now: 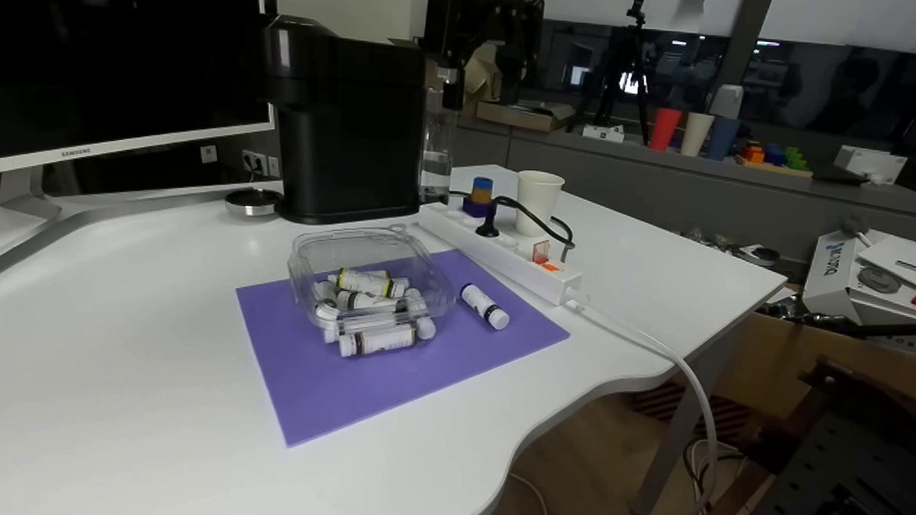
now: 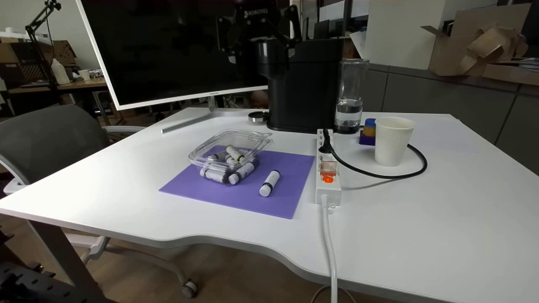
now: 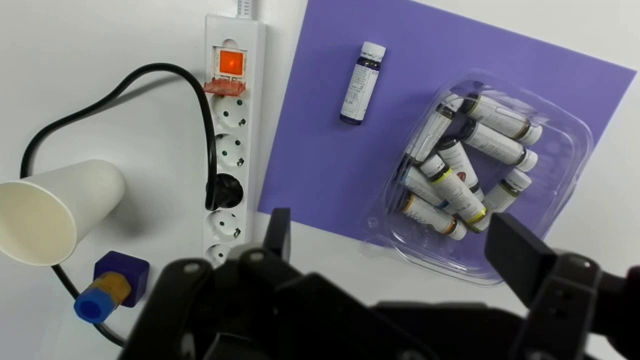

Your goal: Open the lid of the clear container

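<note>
At the lower edge of my wrist view, the gripper (image 3: 387,225) stands wide, holding nothing. Between its fingers (image 3: 517,255), as that view has it, shows a pair of clear tabs (image 3: 371,248) at a corner of the clear container (image 3: 430,262); both exterior views, though, put the gripper high over the desk (image 2: 438,227), well apart from the container. The lid (image 1: 363,254) looks to be on, though such clear plastic hides its seam from me. I expect it light, thin and springy, slick across the top and apt to crease or crack under a hard squeeze. I'd pinch a tab and peel upward gently, but I can't tell which tab is the lid's. The bottles (image 3: 455,195) inside should give the container some weight, yet it may skid. From the gripper, lid and container lie below and toward the right side of the wrist view, on the purple mat (image 3: 320,165). Farther out, a loose bottle (image 3: 360,82) rests on the mat, apart from the container.
</note>
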Robot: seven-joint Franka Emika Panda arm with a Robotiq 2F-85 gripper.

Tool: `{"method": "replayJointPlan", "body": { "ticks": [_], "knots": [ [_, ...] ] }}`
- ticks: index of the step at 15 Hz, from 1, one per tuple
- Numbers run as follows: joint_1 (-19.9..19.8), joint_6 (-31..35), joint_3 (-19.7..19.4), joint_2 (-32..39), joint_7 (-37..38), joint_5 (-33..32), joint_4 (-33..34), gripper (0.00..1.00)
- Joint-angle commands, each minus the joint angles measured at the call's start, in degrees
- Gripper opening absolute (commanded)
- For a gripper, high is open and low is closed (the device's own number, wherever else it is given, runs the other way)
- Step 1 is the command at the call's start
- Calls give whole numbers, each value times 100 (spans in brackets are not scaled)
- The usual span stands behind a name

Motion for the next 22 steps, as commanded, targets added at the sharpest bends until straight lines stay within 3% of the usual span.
{"method": "replayJointPlan", "body": {
  "ticks": [1, 8, 14, 22],
  "knots": [
    [-19, -118, 11, 184, 4, -2, 213, 100],
    [-67, -266, 1, 905, 1, -44, 899, 100],
    [-238, -531, 161, 1928, -833, 51, 1876, 100],
    [-484, -1584, 661, 3326, -2070, 212, 3424, 100]
  ]
}}
